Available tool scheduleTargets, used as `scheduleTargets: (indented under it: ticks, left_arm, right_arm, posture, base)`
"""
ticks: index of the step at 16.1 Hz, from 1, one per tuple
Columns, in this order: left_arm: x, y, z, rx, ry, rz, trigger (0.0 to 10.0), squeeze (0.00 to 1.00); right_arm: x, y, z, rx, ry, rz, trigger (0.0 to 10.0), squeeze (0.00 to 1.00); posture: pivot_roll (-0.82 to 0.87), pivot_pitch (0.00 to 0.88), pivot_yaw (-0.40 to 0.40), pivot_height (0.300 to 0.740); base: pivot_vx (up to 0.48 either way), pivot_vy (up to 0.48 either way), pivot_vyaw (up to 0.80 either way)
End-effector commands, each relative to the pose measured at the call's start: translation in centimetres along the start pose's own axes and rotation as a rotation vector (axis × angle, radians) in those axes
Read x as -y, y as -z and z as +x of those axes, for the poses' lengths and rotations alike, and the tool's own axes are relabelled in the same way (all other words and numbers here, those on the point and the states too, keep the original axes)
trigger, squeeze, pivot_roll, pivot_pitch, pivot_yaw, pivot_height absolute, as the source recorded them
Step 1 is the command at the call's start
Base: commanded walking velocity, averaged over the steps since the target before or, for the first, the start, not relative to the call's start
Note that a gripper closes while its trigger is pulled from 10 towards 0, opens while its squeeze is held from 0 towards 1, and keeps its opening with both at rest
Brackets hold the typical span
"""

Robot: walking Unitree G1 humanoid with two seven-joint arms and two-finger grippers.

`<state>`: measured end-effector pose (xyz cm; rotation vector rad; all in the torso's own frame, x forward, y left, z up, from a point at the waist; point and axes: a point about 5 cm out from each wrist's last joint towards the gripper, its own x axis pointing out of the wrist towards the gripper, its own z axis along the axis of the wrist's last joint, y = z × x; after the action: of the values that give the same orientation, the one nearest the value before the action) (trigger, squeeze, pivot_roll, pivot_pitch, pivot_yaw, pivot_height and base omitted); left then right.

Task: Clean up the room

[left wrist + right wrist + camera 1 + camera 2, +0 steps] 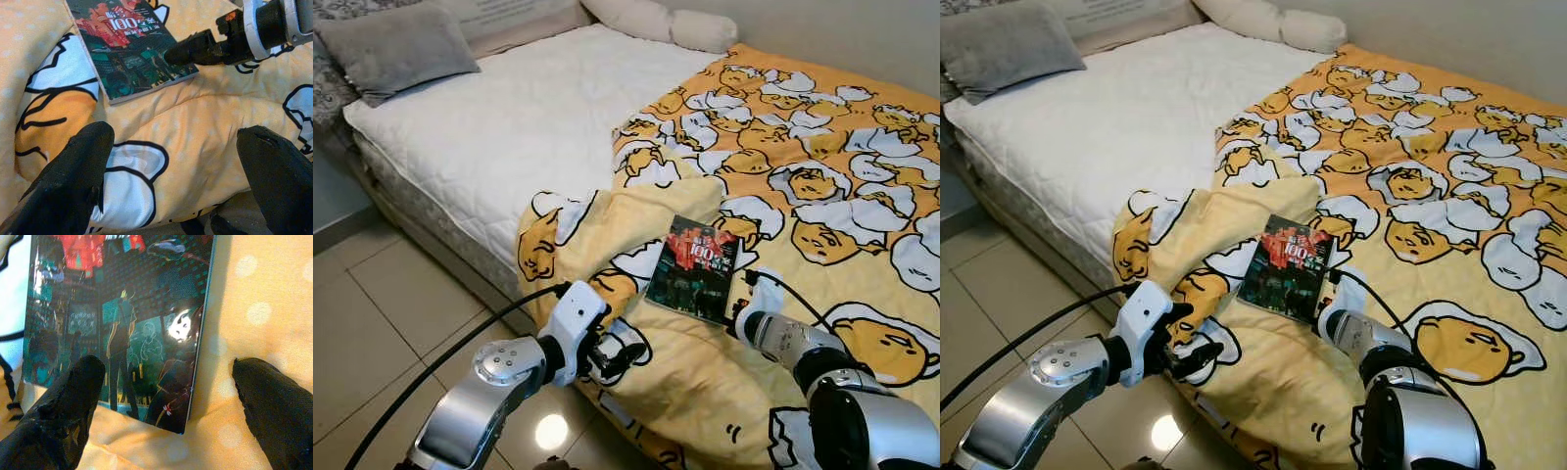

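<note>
A dark paperback book (693,269) with red cover art lies flat on the yellow cartoon-egg blanket (803,176), near the blanket's folded front edge. My right gripper (166,366) is open just above the book's (117,323) near corner, one finger over the cover and the other over the blanket beside it. From the head it shows at the book's near right side (741,308). My left gripper (617,357) is open at the blanket's hanging edge, to the near left of the book (132,46), with only blanket between its fingers (83,166).
The bed's white mattress (529,117) is bare on the left, with a grey pillow (396,44) and white pillows (656,20) at its head. Beige tiled floor (382,323) runs along the bed's left side. Black cables trail from both arms.
</note>
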<state>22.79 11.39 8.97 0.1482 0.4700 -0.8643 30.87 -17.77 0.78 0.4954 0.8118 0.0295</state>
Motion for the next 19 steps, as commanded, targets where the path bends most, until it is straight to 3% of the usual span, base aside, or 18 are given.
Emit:
scheduleTargets:
  ticks: [1, 3, 9, 14, 16, 19]
  left_arm:
    - [0.2, -0.2, -0.1, 0.000, 0.004, 0.013, 10.0, 0.00]
    - [0.2, -0.1, -0.2, -0.008, 0.001, 0.017, 10.0, 0.00]
    - [0.3, 0.2, -0.2, -0.019, -0.014, 0.008, 10.0, 0.00]
    - [0.3, 0.1, 0.0, -0.008, -0.022, -0.006, 10.0, 0.00]
    - [0.6, 0.1, 0.1, -0.001, -0.022, -0.015, 10.0, 0.00]
    - [0.5, 0.4, -0.3, -0.002, -0.041, -0.028, 10.0, 0.00]
  right_arm:
    - [0.9, 0.6, -0.1, -0.011, 0.033, 0.044, 10.0, 0.00]
    - [0.7, 1.5, 0.0, -0.046, 0.043, -0.007, 10.0, 0.00]
    - [-2.4, 2.5, 0.9, -0.066, -0.047, 0.014, 10.0, 0.00]
    - [-4.1, 1.0, 1.0, -0.030, -0.137, 0.151, 10.0, 0.00]
    - [-4.6, -0.3, 0.7, -0.009, -0.196, 0.269, 10.0, 0.00]
    - [-5.0, -0.7, 0.7, -0.010, -0.226, 0.320, 10.0, 0.00]
  posture:
    - [0.02, 0.000, -0.042, 0.740]
    - [0.02, 0.000, -0.041, 0.740]
    - [0.02, 0.007, -0.046, 0.740]
    - [0.01, 0.007, -0.053, 0.740]
    - [0.01, 0.011, -0.061, 0.740]
    - [0.01, 0.018, -0.065, 0.740]
  base:
    - [0.000, 0.000, 0.00]
    - [0.000, 0.000, 0.00]
    - [0.000, 0.000, 0.00]
    - [0.000, 0.000, 0.00]
    - [0.000, 0.000, 0.00]
    - [0.000, 0.000, 0.00]
